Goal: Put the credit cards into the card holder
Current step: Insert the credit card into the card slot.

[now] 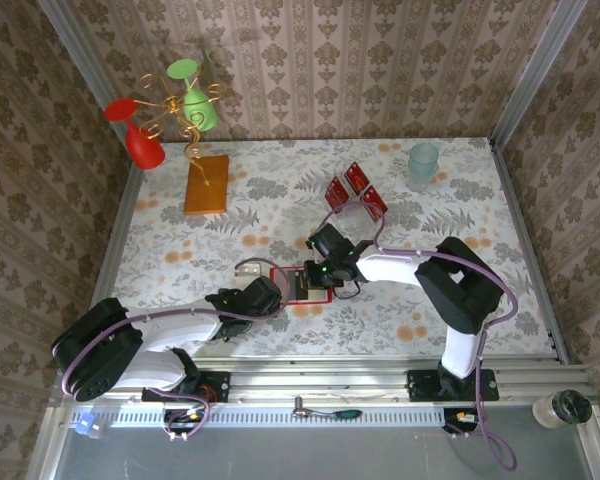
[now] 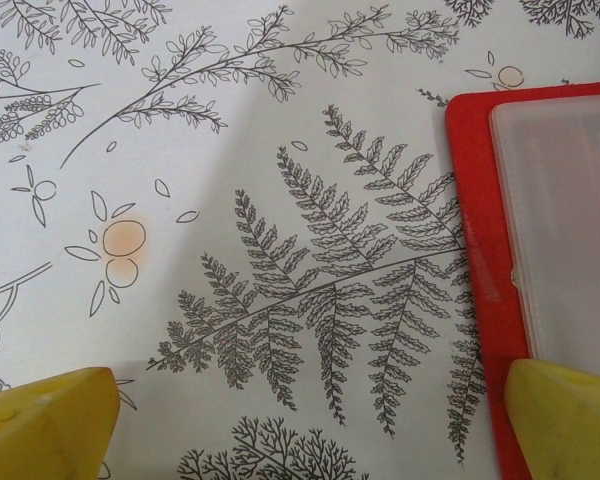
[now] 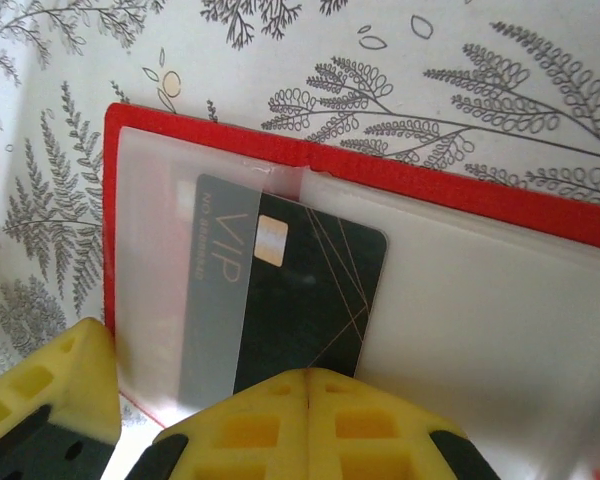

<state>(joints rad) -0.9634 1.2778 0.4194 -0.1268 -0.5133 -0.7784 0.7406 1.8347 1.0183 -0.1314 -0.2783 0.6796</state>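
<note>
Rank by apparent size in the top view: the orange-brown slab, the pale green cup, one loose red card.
1. Flat orange-brown rectangular slab.
2. Translucent pale green cup, though it stands taller, so nearer the camera.
3. Small flat red card, clearly smallest.

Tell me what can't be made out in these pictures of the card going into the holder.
- Dark VIP card: lower edge hidden behind the right jaws, right wrist view.
- Card holder: cut off by the frame's right edge, left wrist view.
- Red cards: markings too small to read, top view.
</note>
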